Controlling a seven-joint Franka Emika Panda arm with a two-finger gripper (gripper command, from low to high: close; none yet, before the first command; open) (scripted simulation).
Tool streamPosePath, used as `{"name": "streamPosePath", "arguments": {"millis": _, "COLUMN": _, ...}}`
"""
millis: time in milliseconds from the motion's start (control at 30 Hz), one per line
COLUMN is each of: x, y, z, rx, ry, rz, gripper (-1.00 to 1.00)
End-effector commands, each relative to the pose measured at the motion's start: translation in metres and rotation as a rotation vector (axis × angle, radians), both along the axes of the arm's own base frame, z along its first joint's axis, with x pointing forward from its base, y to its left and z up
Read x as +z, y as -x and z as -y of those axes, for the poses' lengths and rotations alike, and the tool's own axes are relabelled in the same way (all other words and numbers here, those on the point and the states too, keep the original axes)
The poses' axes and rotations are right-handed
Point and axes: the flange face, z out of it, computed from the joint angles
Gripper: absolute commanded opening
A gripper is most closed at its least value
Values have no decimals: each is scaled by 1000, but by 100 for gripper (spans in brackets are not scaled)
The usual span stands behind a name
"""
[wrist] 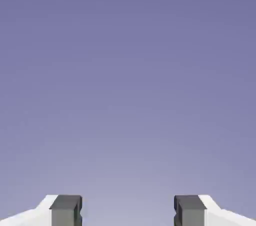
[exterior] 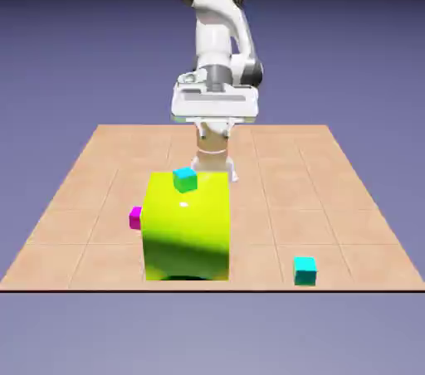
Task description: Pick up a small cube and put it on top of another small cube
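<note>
No tiny yellow cube shows in either view; it is hidden or out of view. A small green-teal cube (exterior: 185, 179) rests on top of the huge yellow-green cylinder (exterior: 187, 228). Against that big cylinder's left side sits a small magenta cube (exterior: 135, 217). A small cyan cube (exterior: 305, 270) lies near the table's front edge at the exterior view's right. My gripper (exterior: 216, 106) hangs high above the table behind the big cylinder. In the hand view the gripper (wrist: 127, 212) is open, its fingertips (wrist: 65, 210) wide apart with only backdrop between them.
The huge yellow-green cylinder lies mid-table between the arm and the front edge. The tiled wooden table (exterior: 349, 199) ends just in front of the cyan cube. The arm's base (exterior: 212, 153) rises at the far edge.
</note>
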Motion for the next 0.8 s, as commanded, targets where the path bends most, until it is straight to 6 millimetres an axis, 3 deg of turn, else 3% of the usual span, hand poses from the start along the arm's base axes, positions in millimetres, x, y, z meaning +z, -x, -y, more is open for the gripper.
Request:
{"name": "streamPosePath", "arguments": {"millis": 0, "x": 10, "y": -6, "z": -1, "rx": -4, "ry": -4, "rz": 4, "gripper": 0}}
{"name": "streamPosePath", "arguments": {"millis": 367, "x": -49, "y": -22, "z": 89, "rx": 65, "ry": -135, "rz": -212, "gripper": 0}}
{"name": "streamPosePath", "arguments": {"millis": 767, "x": -125, "y": -13, "z": 164, "rx": 195, "ry": -308, "rz": -299, "gripper": 0}}
